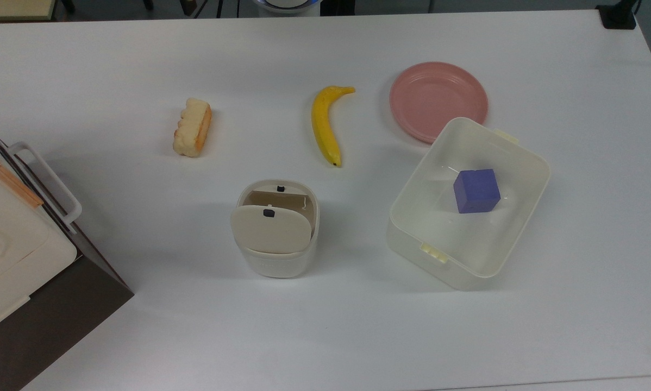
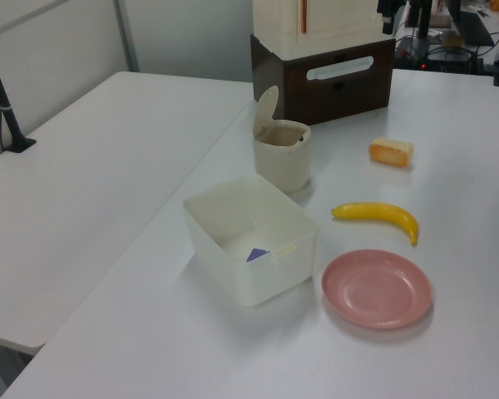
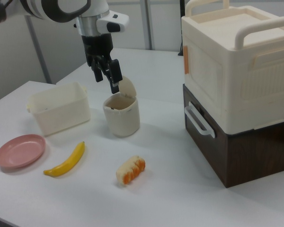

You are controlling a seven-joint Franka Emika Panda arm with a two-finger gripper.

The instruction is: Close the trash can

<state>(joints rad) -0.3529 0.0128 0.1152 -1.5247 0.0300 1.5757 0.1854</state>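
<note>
White tabletop [image 1: 358, 336] carries everything: the trash can [image 3: 121, 115] stands near its middle, just below the gripper [image 3: 108, 74] in the right view, with its lid [image 3: 127, 88] tipped up on the hinge and the mouth open. In the top view the lid [image 1: 271, 228] leans out over one side of the rim, its small dark button [image 1: 268, 213] facing up. The jaws stand fully open and hold nothing; their tips hang high above the table, away from the raised lid and not touching it.

Also on the table lie a white tub [image 1: 469, 203] holding a purple cube [image 1: 476, 190], a pink plate [image 1: 438, 100], a banana [image 1: 325, 125] and a piece of cake [image 1: 193, 127]. A big white and brown box [image 3: 236, 85] sits well off to the right view's right.

The step in hand looks like the approach: the arm is still high up and away from the lid and closing has not yet begun. The next move likely calls for getting the jaws behind or above the lid's upper edge, then pushing it forward and down until it lies flat on the rim. The can looks light, so a sideways shove could slide or tip it; pressure should run mostly downward.
</note>
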